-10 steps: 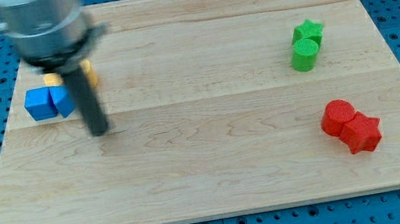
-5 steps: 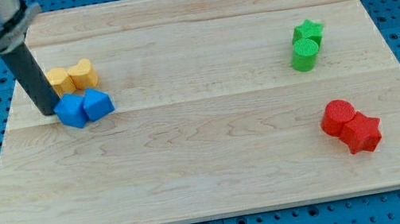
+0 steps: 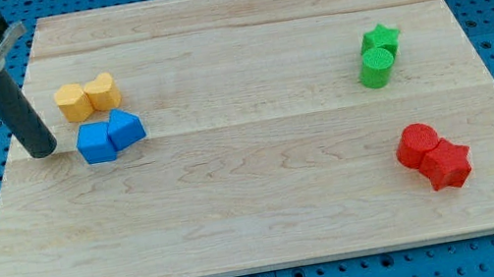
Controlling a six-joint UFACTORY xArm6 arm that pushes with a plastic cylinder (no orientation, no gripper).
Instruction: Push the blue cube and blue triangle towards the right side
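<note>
The blue cube and the blue triangle sit side by side, touching, on the left part of the wooden board. My tip rests on the board a short way to the left of the blue cube, with a small gap between them. The dark rod rises from it toward the view's top left.
Two yellow blocks lie just above the blue pair. A green star and a green cylinder sit at the upper right. Two red blocks lie at the lower right. The board's left edge is close to my tip.
My tip went round to the left of the blue blocks, nudged them a little rightward, and has now drawn back to the left, off the cube.
</note>
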